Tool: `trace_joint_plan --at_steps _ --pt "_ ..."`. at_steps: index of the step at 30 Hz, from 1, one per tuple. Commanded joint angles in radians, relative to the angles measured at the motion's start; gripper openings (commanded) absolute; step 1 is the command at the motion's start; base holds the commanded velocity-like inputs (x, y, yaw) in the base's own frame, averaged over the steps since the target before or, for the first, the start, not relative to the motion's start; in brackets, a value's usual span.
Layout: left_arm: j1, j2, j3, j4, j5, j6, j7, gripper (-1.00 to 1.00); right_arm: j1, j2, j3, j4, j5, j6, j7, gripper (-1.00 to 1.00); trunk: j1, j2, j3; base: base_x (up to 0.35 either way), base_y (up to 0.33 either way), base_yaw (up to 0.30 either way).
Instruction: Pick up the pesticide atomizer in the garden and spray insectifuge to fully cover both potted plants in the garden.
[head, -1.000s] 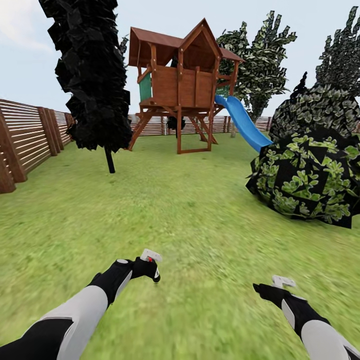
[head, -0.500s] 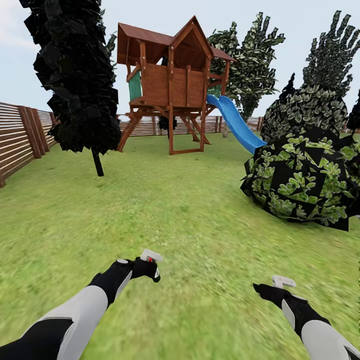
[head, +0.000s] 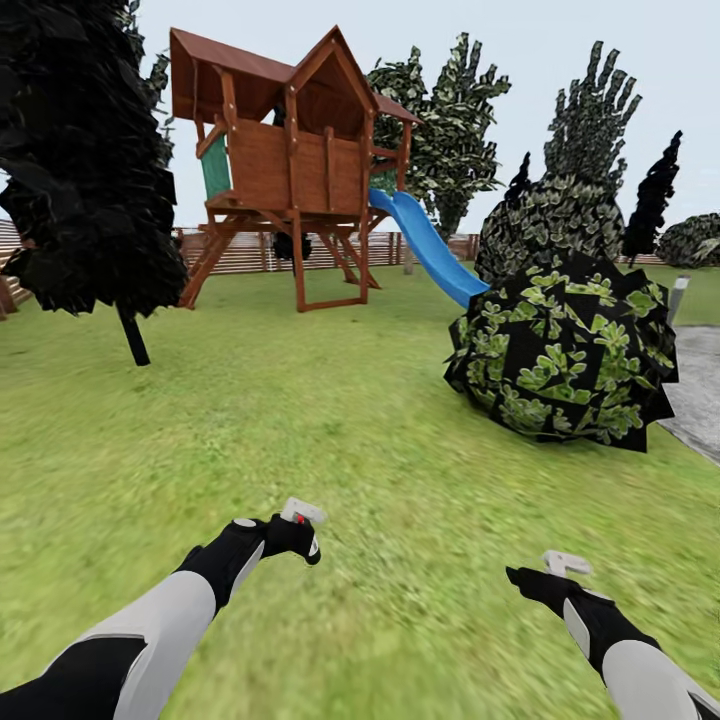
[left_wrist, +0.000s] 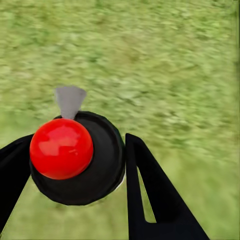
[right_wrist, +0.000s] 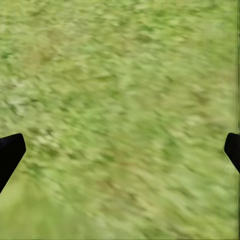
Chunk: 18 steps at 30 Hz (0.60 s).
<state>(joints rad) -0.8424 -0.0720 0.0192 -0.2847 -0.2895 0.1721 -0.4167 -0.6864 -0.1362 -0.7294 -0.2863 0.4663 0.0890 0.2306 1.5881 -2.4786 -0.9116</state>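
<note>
Pesticide atomizer (left_wrist: 75, 157) sat clamped between the 2 dark fingers of my left gripper (head: 298, 535), carried low over the lawn (head: 330, 420) of the garden. In the left wrist view its dark nozzle head with the red dot faced the camera, so I judged its long axis ran about upright, base toward the grass; which way the nozzle aimed I could not tell. My right gripper (head: 560, 570) hung spread wide and held nothing, its fingertips at the far edges of the right wrist view. A round dark bush (head: 560, 355), a wooden playhouse (head: 285, 150) with a blue slide (head: 425, 245) and a strip of grey paving (head: 700, 385) at the lawn's right edge lay ahead. I judged the step in hand was travel toward the plants: drive steadily, keep the bottle level and the grip firm.
</note>
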Motion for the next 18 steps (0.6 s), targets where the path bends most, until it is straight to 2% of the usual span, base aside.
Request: trace_joint_plan --at_steps 1,6,18 --pt "0.0 0.0 0.002 -0.002 -0.002 0.007 -0.004 -1.0 -0.001 0.001 -0.008 -0.002 0.008 0.005 0.007 1.0 0.0 0.0 -0.001 0.336 0.0 -0.19" --pt "0.0 0.0 0.002 -0.003 -0.002 0.007 -0.004 -1.0 -0.001 0.001 -0.008 -0.002 0.008 0.005 0.007 1.0 0.0 0.0 -0.001 0.336 0.0 -0.11" --pt "0.0 0.0 0.002 -0.002 -0.002 0.007 -0.004 -1.0 -0.001 0.001 -0.008 -0.002 0.008 0.005 0.007 1.0 0.0 0.0 -0.001 0.336 0.0 -0.005"
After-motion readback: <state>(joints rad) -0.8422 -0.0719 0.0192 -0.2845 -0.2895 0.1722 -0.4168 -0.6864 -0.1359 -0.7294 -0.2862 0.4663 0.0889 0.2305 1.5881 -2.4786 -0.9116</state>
